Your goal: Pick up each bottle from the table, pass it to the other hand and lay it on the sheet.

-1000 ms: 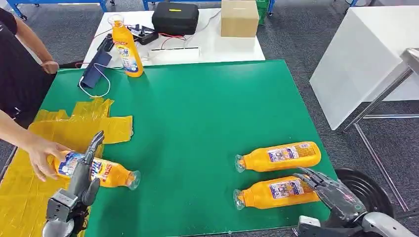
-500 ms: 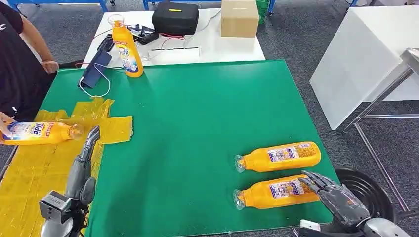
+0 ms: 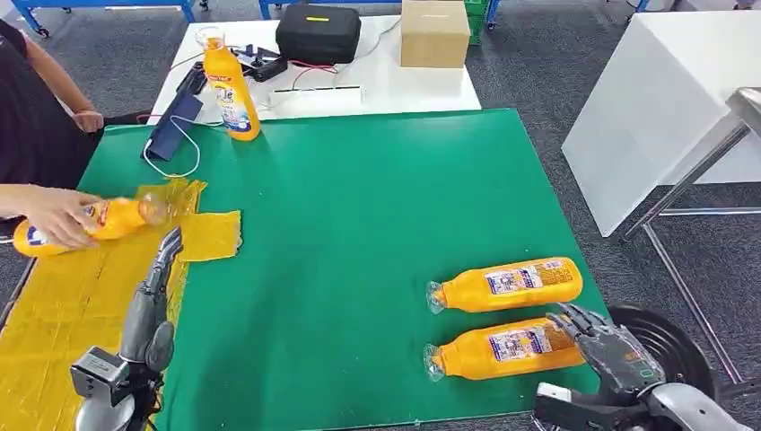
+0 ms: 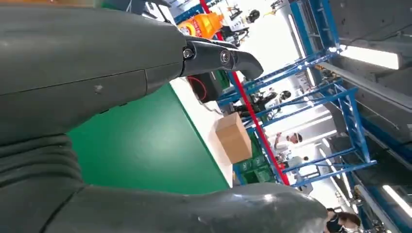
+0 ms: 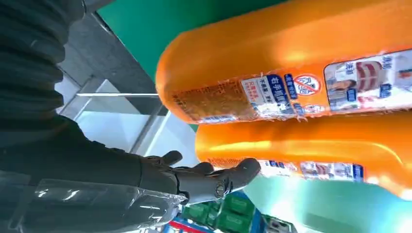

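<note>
Left hand [image 3: 148, 301] is held empty at the near-left, fingers straight and apart, over the edge of the yellow sheet [image 3: 63, 305]; its pose is unchanged from 0.5 s ago. Right hand [image 3: 606, 346] is spread, fingertips at the base of the nearer lying bottle [image 3: 502, 347], slightly closer in than before; contact cannot be confirmed. The second lying bottle [image 3: 507, 284] is unmoved. The third bottle [image 3: 94, 222], held by a person's hand [image 3: 54, 215], is now tilted and shifted right over the sheet.
</note>
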Controlling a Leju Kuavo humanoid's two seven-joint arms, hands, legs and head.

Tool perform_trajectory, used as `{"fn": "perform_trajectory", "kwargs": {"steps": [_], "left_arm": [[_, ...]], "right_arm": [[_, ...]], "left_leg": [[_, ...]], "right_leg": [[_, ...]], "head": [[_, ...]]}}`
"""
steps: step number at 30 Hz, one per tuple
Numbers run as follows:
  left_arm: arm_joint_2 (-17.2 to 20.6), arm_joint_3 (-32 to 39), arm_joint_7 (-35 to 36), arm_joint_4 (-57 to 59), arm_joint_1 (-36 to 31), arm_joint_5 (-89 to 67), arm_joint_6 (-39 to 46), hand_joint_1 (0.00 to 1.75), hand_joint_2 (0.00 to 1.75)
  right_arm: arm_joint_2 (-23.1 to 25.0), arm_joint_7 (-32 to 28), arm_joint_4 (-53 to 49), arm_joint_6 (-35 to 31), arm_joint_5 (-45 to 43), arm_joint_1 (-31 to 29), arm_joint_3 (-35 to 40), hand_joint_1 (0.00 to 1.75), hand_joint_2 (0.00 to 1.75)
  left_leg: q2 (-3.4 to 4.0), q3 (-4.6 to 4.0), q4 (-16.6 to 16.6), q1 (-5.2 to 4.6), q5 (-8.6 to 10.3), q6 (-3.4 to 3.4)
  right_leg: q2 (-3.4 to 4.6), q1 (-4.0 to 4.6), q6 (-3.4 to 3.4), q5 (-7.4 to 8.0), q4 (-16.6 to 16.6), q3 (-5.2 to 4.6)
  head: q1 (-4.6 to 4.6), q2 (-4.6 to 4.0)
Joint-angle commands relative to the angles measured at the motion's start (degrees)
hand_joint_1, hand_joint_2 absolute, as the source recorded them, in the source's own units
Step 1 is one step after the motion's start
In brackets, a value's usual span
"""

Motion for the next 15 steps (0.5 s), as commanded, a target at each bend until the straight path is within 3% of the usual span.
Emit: {"fn": "perform_trajectory", "kwargs": {"steps": [1, 9, 10, 11, 12, 14, 15], "left_arm": [[-0.71, -1.67, 0.24, 2.03, -2.31, 0.52, -0.85, 0.0, 0.0], [-0.85, -2.99, 0.55, 2.97, -4.21, 1.15, -1.44, 0.0, 0.0], [-0.87, -3.19, 0.56, 3.17, -4.45, 1.15, -1.48, 0.0, 0.0], [-0.81, -3.52, 0.59, 3.43, -4.82, 1.17, -1.54, 0.0, 0.0], [-0.78, -3.78, 0.69, 3.61, -5.18, 1.37, -1.51, 0.0, 0.0], [-0.65, -4.17, 0.81, 4.02, -5.93, 1.65, -1.46, 0.0, 0.0], [-0.64, -4.26, 0.86, 4.19, -6.21, 1.71, -1.45, 0.0, 0.0]], "right_arm": [[6.77, 0.44, 13.11, 1.53, 2.73, -7.42, 6.96, 0.0, 1.75], [10.21, 0.85, 22.25, 2.1, 5.68, -10.51, 11.75, 0.0, 1.75], [10.72, 0.76, 23.17, 2.12, 5.8, -10.72, 12.3, 0.14, 1.75], [11.29, 0.61, 24.54, 2.12, 5.92, -11.1, 13.2, 0.59, 1.75], [11.39, 0.44, 25.62, 2.29, 6.06, -11.65, 14.46, 1.31, 1.75], [11.27, 0.27, 26.88, 2.62, 5.84, -12.11, 16.37, 1.75, 1.75], [11.15, 0.18, 27.11, 2.7, 5.72, -12.13, 16.79, 1.75, 1.75]], "left_leg": [[-0.04, 0.16, -0.09, 0.13, 0.0, -0.09], [-0.1, 0.23, -0.11, 0.21, -0.01, -0.12], [-0.09, 0.16, -0.09, 0.17, 0.01, -0.09], [-0.12, 0.21, -0.09, 0.23, 0.0, -0.13], [-0.13, 0.22, -0.1, 0.19, 0.01, -0.1], [-0.12, 0.19, -0.09, 0.16, 0.02, -0.08], [-0.17, 0.26, -0.1, 0.21, 0.03, -0.12]], "right_leg": [[-0.01, 0.12, -0.05, 0.04, -0.19, 0.21], [-0.05, 0.19, -0.07, 0.05, -0.27, 0.35], [-0.06, 0.17, -0.05, 0.05, -0.23, 0.27], [-0.07, 0.22, -0.07, 0.05, -0.27, 0.34], [-0.09, 0.18, -0.06, 0.05, -0.25, 0.32], [-0.11, 0.16, -0.05, 0.04, -0.21, 0.3], [-0.15, 0.2, -0.07, 0.05, -0.27, 0.4]], "head": [[0.0, 0.0], [0.02, 0.0], [0.0, 0.0], [0.0, 0.0], [0.02, 0.0], [0.02, 0.0], [0.02, 0.0]]}}
